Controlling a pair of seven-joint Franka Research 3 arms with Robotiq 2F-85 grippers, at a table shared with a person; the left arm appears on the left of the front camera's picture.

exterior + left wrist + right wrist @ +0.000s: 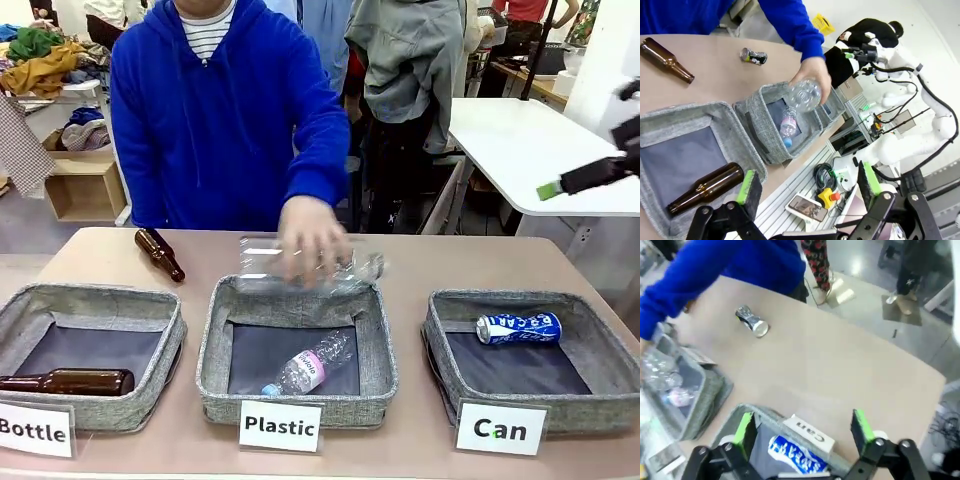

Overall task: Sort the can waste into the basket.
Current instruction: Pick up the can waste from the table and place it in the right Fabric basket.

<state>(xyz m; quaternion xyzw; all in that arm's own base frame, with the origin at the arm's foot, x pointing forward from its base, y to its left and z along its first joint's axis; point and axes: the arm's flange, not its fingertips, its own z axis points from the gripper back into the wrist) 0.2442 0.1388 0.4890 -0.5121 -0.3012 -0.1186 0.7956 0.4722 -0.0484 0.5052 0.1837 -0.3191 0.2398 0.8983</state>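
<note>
Right gripper [802, 416] hangs spread and empty above the basket [590, 414]; left gripper [807, 180] is likewise spread. Blue can [518, 328] lies inside the basket (half done); black can [752, 322] lies well beyond it, not yet sorted.

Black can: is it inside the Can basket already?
No, the black can lies on the bare table, apart from the Can basket, which holds the blue can.

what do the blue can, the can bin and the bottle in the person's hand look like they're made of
Blue can: likely thin metal, glossy printed skin with a silvery end. Can bin: woven grey fabric, matte, with a smooth dark lining. Held bottle: clear plastic by the look, see-through and crinkled.
</note>
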